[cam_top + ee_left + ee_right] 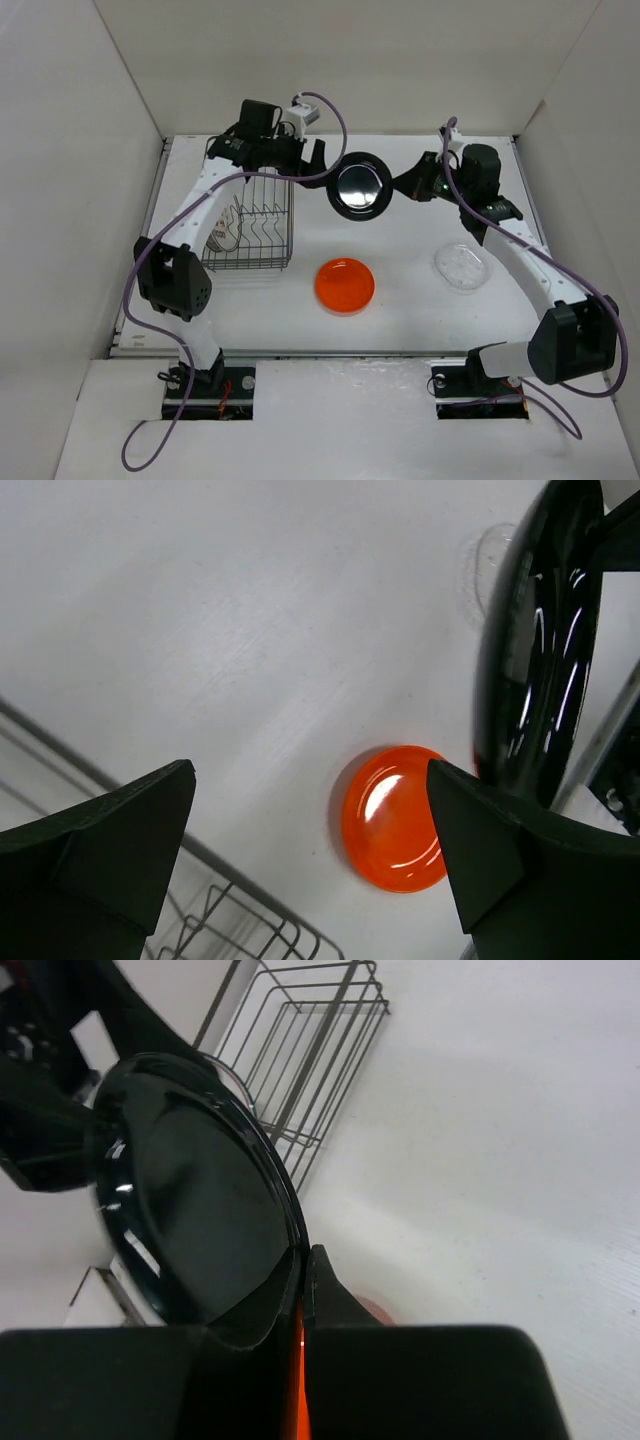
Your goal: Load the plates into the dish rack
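My right gripper (392, 187) is shut on the rim of the glossy black plate (359, 186), holding it above the table at the back centre; the plate also shows in the right wrist view (195, 1200) and the left wrist view (540, 650). My left gripper (312, 158) is open and empty, just left of the black plate and right of the dish rack (250, 215). The orange plate (345, 285) lies flat at centre, also seen in the left wrist view (393, 818). The clear plate (462, 267) lies at the right. A white plate with red marks (224, 230) stands in the rack.
White walls enclose the table at the left, back and right. The rack's wire corner shows in the left wrist view (240, 920) and its far end in the right wrist view (310, 1050). Purple cables trail from both arms.
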Available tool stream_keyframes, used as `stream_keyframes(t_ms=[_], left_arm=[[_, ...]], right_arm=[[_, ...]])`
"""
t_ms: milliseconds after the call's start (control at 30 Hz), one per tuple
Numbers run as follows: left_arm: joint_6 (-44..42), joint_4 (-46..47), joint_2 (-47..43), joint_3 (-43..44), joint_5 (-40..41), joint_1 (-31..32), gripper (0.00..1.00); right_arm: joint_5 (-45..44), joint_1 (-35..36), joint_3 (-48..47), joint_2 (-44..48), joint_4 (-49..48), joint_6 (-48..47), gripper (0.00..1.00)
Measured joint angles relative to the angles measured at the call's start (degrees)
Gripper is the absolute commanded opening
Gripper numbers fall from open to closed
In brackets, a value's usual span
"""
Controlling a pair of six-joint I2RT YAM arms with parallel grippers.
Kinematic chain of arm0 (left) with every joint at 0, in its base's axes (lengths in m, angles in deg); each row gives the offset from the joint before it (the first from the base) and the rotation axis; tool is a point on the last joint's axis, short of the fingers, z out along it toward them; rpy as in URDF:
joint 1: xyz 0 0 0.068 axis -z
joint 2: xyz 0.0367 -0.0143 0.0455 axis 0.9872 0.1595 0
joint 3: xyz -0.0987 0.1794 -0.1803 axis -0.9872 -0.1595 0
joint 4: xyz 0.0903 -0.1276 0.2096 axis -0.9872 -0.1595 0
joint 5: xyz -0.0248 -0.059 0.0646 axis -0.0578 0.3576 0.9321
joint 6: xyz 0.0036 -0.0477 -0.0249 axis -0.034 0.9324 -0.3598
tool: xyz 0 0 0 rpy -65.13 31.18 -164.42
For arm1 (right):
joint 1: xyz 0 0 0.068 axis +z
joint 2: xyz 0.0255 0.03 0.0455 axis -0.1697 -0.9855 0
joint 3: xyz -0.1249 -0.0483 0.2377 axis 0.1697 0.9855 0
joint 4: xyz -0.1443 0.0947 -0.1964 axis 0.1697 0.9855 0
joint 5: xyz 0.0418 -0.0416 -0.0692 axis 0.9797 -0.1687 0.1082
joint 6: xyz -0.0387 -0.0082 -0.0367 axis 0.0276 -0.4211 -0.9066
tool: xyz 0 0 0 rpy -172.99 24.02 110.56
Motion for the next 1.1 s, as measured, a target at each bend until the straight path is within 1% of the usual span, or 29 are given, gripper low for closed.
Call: stream_keyframes(t_ms=[33,67,133,167,300,367,433,467,667,767,933,1033,1100], left_arm=[[-0.13,0.04,0.96,0.15,-0.52,0.87,0.97],[-0.15,0.11,1.66,0.33,-1.31,1.53,0.97],[-0.15,0.20,2.69,0.57,-2.14,2.64,0.94],[-0.07,0.20,2.89,0.63,-2.64,2.99,0.86],[0.09,0.52,2.93,0.76,-3.72,3.04,0.86],[0.13,0.72,2.93,0.76,-3.58,3.04,0.90],[0.57,1.20,2.84,0.76,-1.84,3.08,0.90],[0.96,1.84,2.75,0.74,-0.63,3.10,0.91],[2.95,4.94,0.76,-0.11,7.54,3.06,0.91],[3.65,6.16,-0.33,-0.11,9.64,2.99,0.91],[4.37,6.78,-0.74,0.28,10.43,2.95,0.94],[4.83,6.80,-0.74,0.46,10.38,2.95,0.97],[5.07,6.80,-0.74,0.55,10.01,2.91,0.97]], right_arm=[[0.26,0.50,0.00,0.00,-0.42,0.39,0.00],[0.61,0.81,0.00,-0.02,-0.72,0.70,0.00],[1.22,1.18,0.00,-0.02,-1.25,1.11,0.00],[1.36,1.33,0.00,-0.02,-1.49,1.33,0.00],[1.57,1.97,0.07,-0.02,-2.60,1.92,0.00],[1.49,2.14,0.22,-0.02,-3.02,1.97,0.00],[1.33,2.12,0.81,-0.02,-3.72,2.12,0.00],[1.09,2.12,1.01,-0.11,-3.69,2.12,0.00],[-0.22,2.10,1.95,-0.55,-3.74,1.77,0.00],[-0.61,2.10,1.95,-0.57,-3.80,1.49,0.00],[-0.81,1.92,1.95,-0.57,-3.80,0.92,0.00],[-0.81,1.44,2.27,-0.52,-3.89,0.81,0.00],[-0.81,1.25,2.71,-0.48,-3.89,0.76,0.00]])
